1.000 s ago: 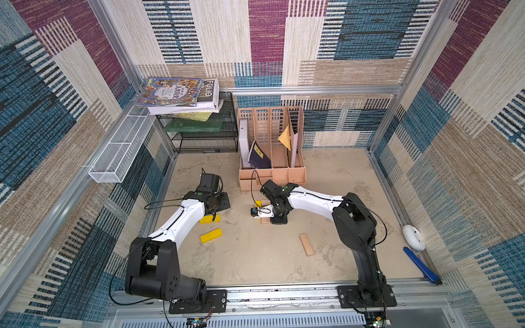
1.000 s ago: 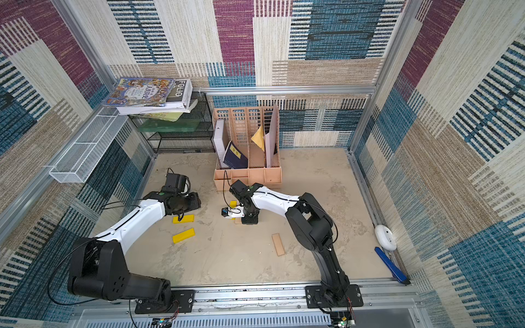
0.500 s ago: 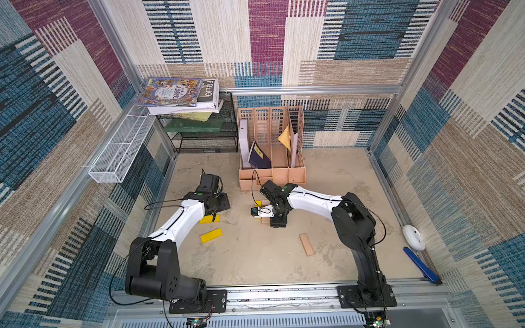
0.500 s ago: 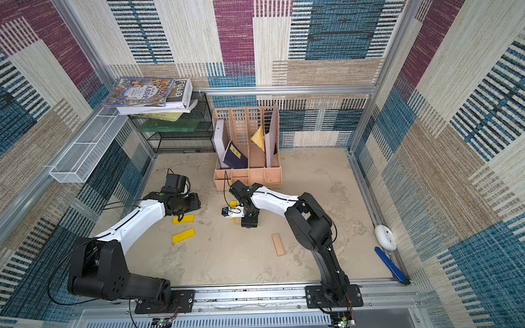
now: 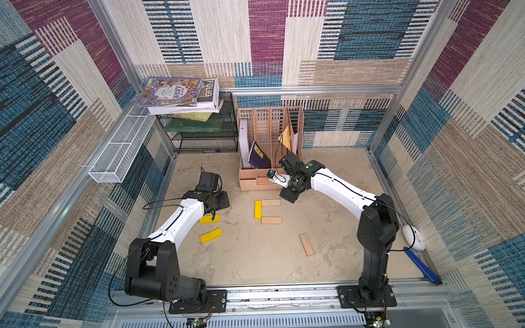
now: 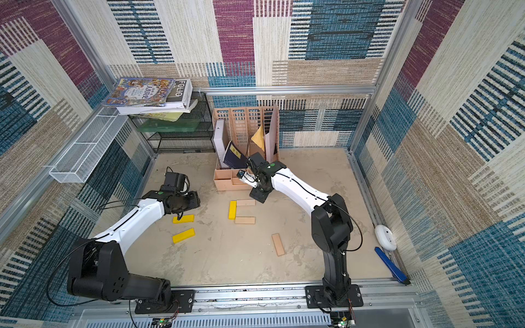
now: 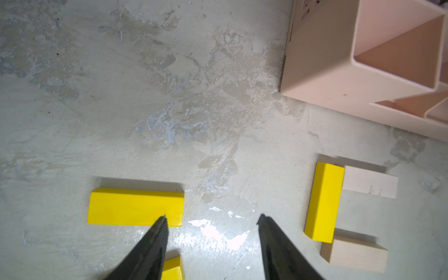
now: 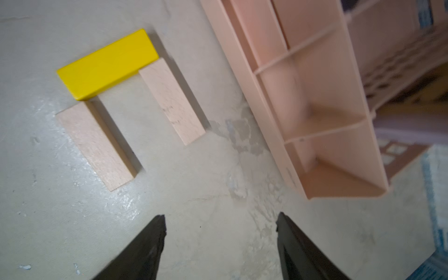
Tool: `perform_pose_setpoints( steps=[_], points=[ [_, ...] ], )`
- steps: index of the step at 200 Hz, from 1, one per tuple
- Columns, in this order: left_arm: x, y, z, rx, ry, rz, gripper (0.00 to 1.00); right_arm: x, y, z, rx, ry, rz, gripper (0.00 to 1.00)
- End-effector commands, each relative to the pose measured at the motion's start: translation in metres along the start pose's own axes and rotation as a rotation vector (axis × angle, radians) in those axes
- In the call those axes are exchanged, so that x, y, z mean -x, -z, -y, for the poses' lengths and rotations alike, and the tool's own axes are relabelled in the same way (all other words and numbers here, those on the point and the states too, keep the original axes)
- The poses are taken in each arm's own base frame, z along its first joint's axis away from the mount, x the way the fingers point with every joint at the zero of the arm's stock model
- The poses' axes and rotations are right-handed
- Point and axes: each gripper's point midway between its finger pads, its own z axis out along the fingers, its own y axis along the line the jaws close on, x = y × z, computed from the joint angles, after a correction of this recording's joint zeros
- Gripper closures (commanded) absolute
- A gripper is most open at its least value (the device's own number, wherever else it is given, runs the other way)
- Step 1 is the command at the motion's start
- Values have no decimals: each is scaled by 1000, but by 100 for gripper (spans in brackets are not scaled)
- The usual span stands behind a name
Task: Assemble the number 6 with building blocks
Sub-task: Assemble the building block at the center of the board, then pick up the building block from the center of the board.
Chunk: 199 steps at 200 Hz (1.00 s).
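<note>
Nearest my cameras, a lone pale natural-wood plank (image 5: 306, 244) lies askew on the scuffed, mottled beige tabletop (image 5: 255, 264), well apart from the others. Farther in on the left sit a slanted bright yellow plank (image 5: 210, 235) and, just beyond it, a second yellow plank (image 5: 209, 218). My left pincer (image 7: 212, 218) hangs over that second plank's end, its black tapered fingers about half apart and gripping nothing.

Mid-table, the number 6 (image 6: 232, 210) is taking shape. A yellow spine plank (image 5: 258, 209) runs front to back. A near pale bar (image 5: 271, 220) and a far pale bar (image 5: 270, 202) touch its two ends, making a squared C open to the right.

A second ago my right pincer was clamped and low over this cluster. Now the right pincer (image 8: 220, 218) stands wide open and empty, drawn back just past the far pale bar. I judge that bar placed and the digit's upper half done, with three loose planks left to close the lower loop.

The planks are flat, equal rectangles. The yellow ones are glossy with softened corners, and the pale ones are matte with fine grain. Behind them stands the peach slotted plastic file organizer (image 5: 264, 181).
</note>
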Motion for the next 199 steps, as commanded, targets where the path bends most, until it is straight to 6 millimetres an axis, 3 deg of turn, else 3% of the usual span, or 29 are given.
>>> perform_pose_setpoints(
  steps=[1,17,41,59,141,199],
  points=[
    [4,1,-3,18,-9,9,37,-68,-3,-12,47,-375,-284,28],
    [2,-1,-5,27,-14,6,37,-95,-10,-44,121,-456,-375,27],
    [2,-1,-7,30,-8,7,37,-104,-13,-86,159,-454,-349,25],
    [6,0,-4,22,-4,10,37,-114,-18,-102,184,-483,-373,25],
    [-2,-4,-4,13,34,-21,37,-139,-16,-148,215,-563,-397,30],
    [-8,-5,-6,12,50,-23,37,-159,-21,-148,164,-607,-403,32]
  ],
)
